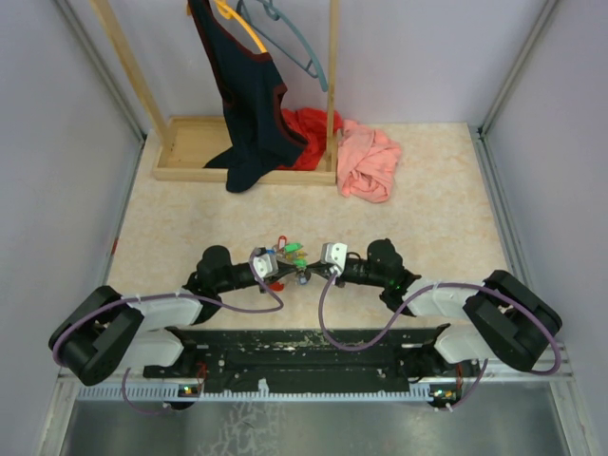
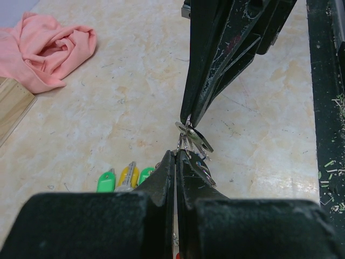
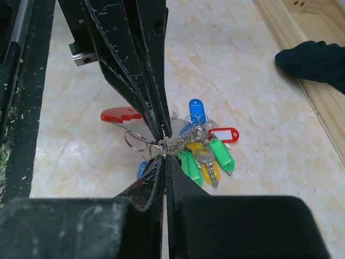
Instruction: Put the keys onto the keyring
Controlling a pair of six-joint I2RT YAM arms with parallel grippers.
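The keys (image 3: 207,156) lie bunched on the table, with blue, green, yellow and red plastic heads joined by small metal rings (image 3: 135,141). The keyring (image 3: 223,134), a thin red loop with a greyish middle, lies at the bunch's right side and is not gripped. My left gripper (image 2: 177,155) and right gripper (image 3: 164,157) meet tip to tip. Each is shut on the metal rings at the bunch's left end. In the top view the left gripper (image 1: 288,275) and right gripper (image 1: 306,275) meet just in front of the keys (image 1: 290,252).
A pink cloth (image 1: 369,160) and a red cloth (image 1: 309,128) lie at the back. Next to them, a dark garment (image 1: 249,85) hangs on a wooden rack with a flat base (image 1: 190,152). The arm bases and cables fill the near edge.
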